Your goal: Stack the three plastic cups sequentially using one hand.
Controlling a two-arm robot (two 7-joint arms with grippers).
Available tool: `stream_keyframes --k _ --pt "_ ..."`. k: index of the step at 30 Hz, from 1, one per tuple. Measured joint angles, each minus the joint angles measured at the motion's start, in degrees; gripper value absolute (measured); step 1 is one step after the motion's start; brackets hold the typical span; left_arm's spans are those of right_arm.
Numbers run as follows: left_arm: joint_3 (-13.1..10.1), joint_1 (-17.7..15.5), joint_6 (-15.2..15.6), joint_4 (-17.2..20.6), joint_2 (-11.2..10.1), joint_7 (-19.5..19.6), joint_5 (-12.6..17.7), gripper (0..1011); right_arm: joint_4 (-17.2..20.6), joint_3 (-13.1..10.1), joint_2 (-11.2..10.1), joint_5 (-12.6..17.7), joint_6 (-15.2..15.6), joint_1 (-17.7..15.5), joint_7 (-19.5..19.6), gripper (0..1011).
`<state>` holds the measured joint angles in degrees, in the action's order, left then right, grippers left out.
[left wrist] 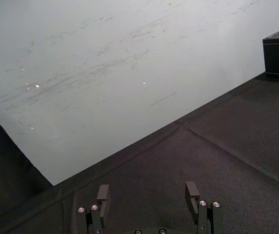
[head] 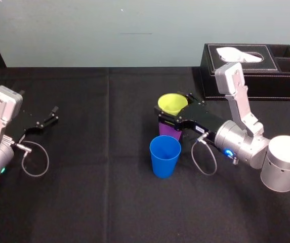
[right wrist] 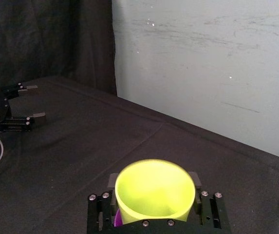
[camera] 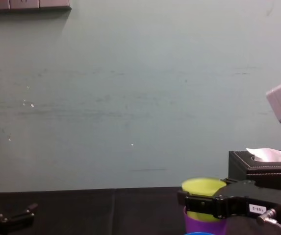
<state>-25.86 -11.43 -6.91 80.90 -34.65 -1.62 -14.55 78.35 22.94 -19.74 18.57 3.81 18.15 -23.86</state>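
Right gripper (head: 173,116), centre frame, pinches the yellow-green cup (head: 172,103) nested in the purple cup (head: 170,132), blue cup (head: 165,156) just below; left gripper (head: 47,118), jaws spread, at frame left.

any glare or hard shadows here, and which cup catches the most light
Head view: even light, no hard shadow by the blue cup. Right wrist view: the yellow-green cup in the right gripper is brightest. Left wrist view: past the parked left gripper, small bright specks on the wall.
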Motion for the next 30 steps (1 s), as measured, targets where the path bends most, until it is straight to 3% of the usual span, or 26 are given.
stream_keyframes --k 6,19,30 --pt "0.0 0.0 0.0 0.0 0.0 0.0 0.0 1012 0.0 0.0 0.0 0.0 0.0 0.0 0.0 1003" --pt "0.0 0.0 0.0 0.0 0.0 0.0 0.0 1011 0.1 0.0 -0.1 0.0 0.0 0.0 0.1 1003" --pt "0.0 0.0 0.0 0.0 0.0 0.0 0.0 1011 7.6 -1.9 -3.2 1.0 0.5 -3.2 -0.3 1003"
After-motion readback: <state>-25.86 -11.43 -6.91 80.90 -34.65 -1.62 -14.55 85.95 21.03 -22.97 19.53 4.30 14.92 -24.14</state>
